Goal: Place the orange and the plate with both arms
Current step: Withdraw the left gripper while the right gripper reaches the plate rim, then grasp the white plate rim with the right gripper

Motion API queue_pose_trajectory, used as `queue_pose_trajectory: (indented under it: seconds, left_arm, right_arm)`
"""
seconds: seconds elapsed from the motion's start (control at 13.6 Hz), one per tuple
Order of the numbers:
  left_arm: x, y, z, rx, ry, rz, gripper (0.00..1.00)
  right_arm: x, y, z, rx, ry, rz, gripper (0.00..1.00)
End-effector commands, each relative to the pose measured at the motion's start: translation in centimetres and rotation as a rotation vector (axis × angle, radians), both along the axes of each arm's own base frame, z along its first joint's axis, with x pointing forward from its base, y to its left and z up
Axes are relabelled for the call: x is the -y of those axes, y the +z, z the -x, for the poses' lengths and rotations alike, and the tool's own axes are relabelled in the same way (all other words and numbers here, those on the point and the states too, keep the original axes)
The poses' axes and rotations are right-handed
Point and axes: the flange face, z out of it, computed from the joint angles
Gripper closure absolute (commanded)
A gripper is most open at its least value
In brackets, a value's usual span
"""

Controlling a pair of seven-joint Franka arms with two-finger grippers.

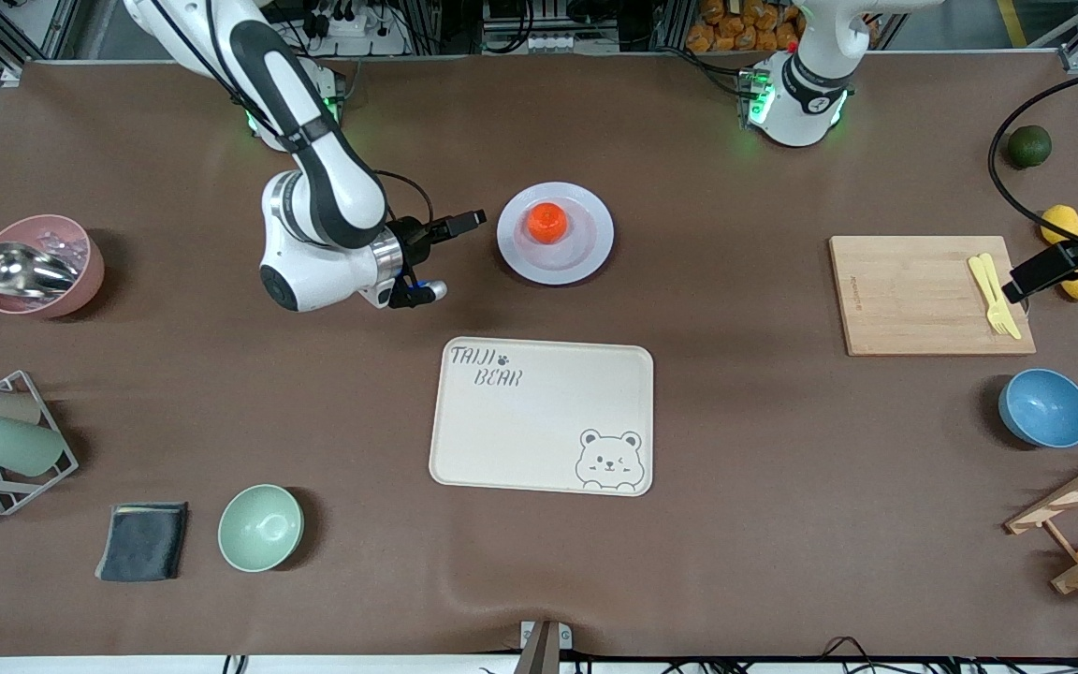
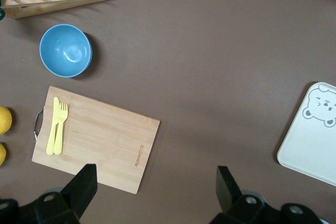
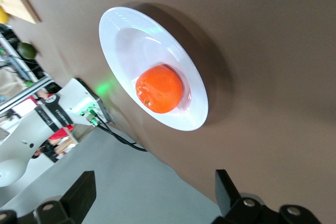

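Orange-red, small and round, the orange (image 1: 547, 222) sits in the sunken centre of the round pale lavender-white plate (image 1: 598, 245). The white right arm is bent low, its black right gripper (image 1: 476, 218) just beside the plate, fingers spread and empty. The left gripper (image 2: 155, 184) hangs open above the rectangular bamboo cutting board (image 2: 105, 142).

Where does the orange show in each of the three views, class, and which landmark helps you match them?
Front view: the orange sits in the plate, between the arm bases and the cream tray.
Left wrist view: not in it.
Right wrist view: it sits in the plate's sunken centre.
Shared landmark: the plate, in the front and right wrist views.
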Motion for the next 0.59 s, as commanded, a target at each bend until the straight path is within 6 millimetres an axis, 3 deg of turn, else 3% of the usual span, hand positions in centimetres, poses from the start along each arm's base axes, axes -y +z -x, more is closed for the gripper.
queue_pose_trajectory:
  seconds: [0.0, 0.22, 0.51]
  left_arm:
    - [0.3, 0.1, 0.6, 0.005, -0.021, 0.019, 0.0]
    - [1.4, 0.0, 0.1, 0.027, -0.036, 0.026, 0.0]
    - [1.5, 0.0, 0.1, 0.027, -0.039, 0.028, 0.0]
  right_arm:
    - [-0.1, -2.0, 2.2, 0.032, -0.024, -0.029, 0.0]
    - [-1.8, -5.1, 4.7, 0.09, -0.049, -0.074, 0.0]
    - [-2.2, -6.8, 5.4, 0.104, -0.062, -0.092, 0.0]
